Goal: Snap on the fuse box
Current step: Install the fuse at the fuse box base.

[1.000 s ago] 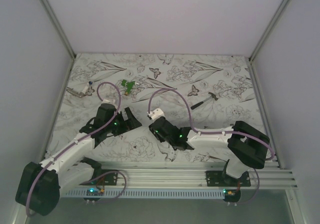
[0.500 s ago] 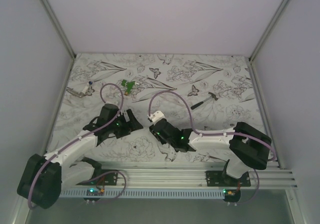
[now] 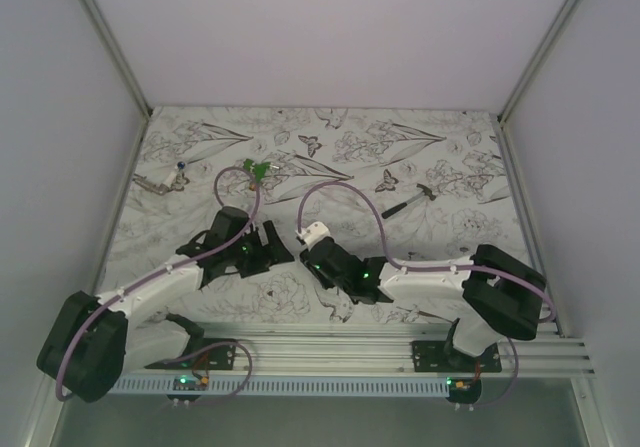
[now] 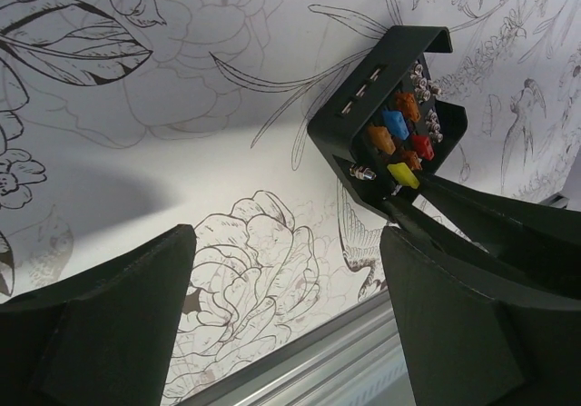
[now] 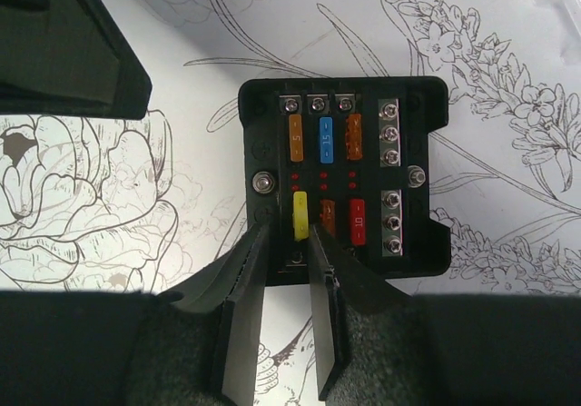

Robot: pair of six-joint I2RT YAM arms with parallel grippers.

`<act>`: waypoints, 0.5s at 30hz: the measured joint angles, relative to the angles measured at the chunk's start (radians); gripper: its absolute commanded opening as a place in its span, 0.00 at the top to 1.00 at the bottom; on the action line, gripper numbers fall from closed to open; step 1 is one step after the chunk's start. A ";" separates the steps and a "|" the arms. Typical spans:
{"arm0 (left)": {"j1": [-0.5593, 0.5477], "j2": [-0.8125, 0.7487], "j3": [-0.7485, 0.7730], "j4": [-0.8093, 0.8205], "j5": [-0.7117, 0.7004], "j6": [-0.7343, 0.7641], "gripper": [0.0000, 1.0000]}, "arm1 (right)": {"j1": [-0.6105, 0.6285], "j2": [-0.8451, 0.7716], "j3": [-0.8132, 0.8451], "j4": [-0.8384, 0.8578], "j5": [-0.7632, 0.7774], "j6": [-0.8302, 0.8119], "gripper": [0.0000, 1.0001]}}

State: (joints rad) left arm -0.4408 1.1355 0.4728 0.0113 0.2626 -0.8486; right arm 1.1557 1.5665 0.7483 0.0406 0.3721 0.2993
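The fuse box (image 5: 343,174) sits on the flower-printed bench (image 4: 182,106) with its open face up and its orange, blue, yellow and red fuses showing, near the front middle between the two arms. The right gripper (image 5: 286,238) has its jaws a little apart, the tips at the box's near edge beside the yellow fuse (image 5: 300,215); whether they pinch anything there I cannot tell. The left gripper (image 4: 286,242) hangs just beside the box, jaws released wide with nothing between them, while a green piece (image 3: 257,171) and a small hammer (image 3: 408,201) lie well apart, farther back.
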 measured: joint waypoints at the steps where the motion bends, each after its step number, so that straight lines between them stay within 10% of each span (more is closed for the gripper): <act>1: -0.003 0.002 0.002 0.003 0.000 0.000 0.15 | 0.000 -0.004 0.000 -0.006 0.003 0.000 0.69; 15: -0.026 0.042 0.025 0.016 -0.003 -0.005 0.15 | 0.000 -0.021 0.005 -0.046 0.015 -0.003 0.66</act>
State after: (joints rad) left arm -0.4664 1.1778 0.4976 0.0277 0.2596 -0.8532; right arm 1.1553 1.5455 0.7532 -0.0051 0.3870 0.2962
